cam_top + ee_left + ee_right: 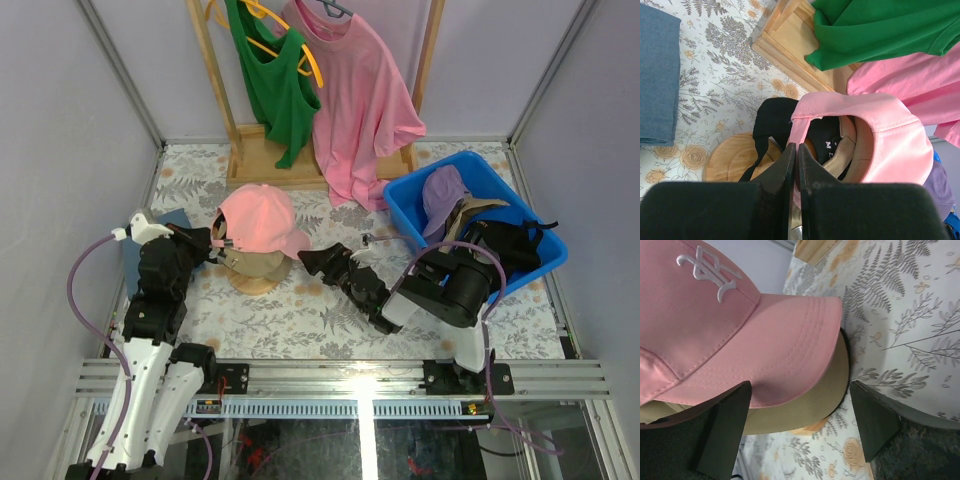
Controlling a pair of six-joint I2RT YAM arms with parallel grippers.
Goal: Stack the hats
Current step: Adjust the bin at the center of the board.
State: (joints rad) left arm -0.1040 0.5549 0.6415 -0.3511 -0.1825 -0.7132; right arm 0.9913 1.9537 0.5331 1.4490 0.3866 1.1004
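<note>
**Pink cap on the stack, held at the back**

The pink cap (258,218) sits on the tan cap (255,263), both on the wooden stand (256,286) at the left middle of the worktop (330,310). The left fingers (795,152) are pinched shut on the pink cap's rear edge. The right fingers (322,262) stand wide apart and hold nothing, with both brims lying between them. A lavender cap (443,195) lies in the blue bin (400,215) to the right.

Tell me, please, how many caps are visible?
4: pink cap over tan cap and black cap on the stand, lavender cap in the blue bin; more may hide there.
</note>
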